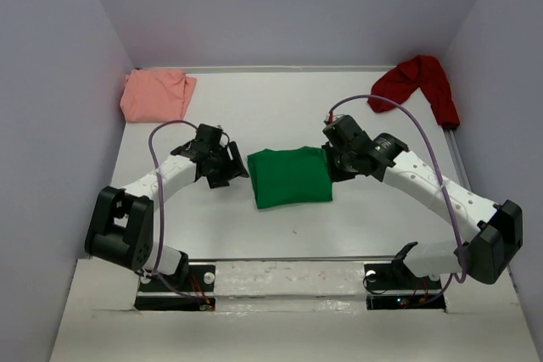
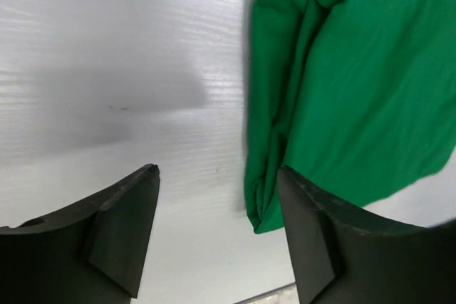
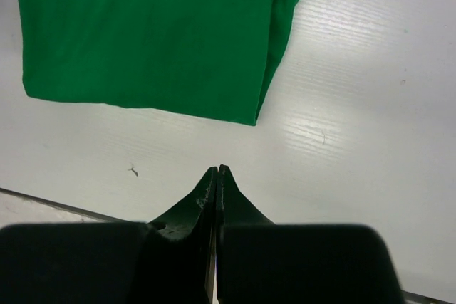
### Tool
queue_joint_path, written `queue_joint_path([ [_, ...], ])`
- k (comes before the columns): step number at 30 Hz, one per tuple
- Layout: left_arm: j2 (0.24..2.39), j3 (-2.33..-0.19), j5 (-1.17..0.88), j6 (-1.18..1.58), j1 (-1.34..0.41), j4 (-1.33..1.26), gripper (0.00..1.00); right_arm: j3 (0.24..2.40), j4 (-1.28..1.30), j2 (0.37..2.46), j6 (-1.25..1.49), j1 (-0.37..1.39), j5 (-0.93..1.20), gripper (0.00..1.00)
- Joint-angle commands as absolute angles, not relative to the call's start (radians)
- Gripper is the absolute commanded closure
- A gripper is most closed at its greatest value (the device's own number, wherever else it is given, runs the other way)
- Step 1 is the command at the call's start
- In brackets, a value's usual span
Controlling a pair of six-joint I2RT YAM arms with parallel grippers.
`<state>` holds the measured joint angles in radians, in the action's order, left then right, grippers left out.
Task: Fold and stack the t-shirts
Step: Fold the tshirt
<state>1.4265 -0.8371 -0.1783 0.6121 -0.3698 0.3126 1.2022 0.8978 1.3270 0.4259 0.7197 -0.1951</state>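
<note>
The bright green t-shirt (image 1: 291,177) lies folded into a rough square at the table's middle. My left gripper (image 1: 236,170) sits at its left edge, open and holding nothing. In the left wrist view the green t-shirt (image 2: 349,83) fills the upper right, and its folded corner lies just inside the right finger (image 2: 324,240) of the gripper (image 2: 217,176). My right gripper (image 1: 332,165) is at the shirt's right edge. The right wrist view shows it (image 3: 216,170) shut and empty, just short of the green t-shirt (image 3: 149,33). The salmon-pink t-shirt (image 1: 155,93) lies folded in the back left corner and the dark red t-shirt (image 1: 420,82) lies crumpled in the back right corner.
Grey walls close in the white table (image 1: 280,108) on the left, back and right. A strip at the near edge (image 1: 288,277) carries both arm bases. Purple cables loop over each arm.
</note>
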Motion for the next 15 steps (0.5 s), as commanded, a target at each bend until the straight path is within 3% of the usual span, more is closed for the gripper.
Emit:
queue_joint_path([
  [1, 1.370, -0.753, -0.419, 0.592, -0.325, 0.138, 0.19, 1.184, 0.871, 1.284, 0.405, 0.719, -0.172, 1.00],
  [8, 1.338, -0.612, -0.563, 0.653, -0.318, -0.092, 0.16, 1.154, 0.854, 1.266, 0.391, 0.719, -0.175, 1.00],
  [15, 1.379, -0.520, -0.589, 0.731, -0.318, -0.247, 0.19, 1.154, 0.851, 1.189, 0.405, 0.719, -0.153, 1.00],
])
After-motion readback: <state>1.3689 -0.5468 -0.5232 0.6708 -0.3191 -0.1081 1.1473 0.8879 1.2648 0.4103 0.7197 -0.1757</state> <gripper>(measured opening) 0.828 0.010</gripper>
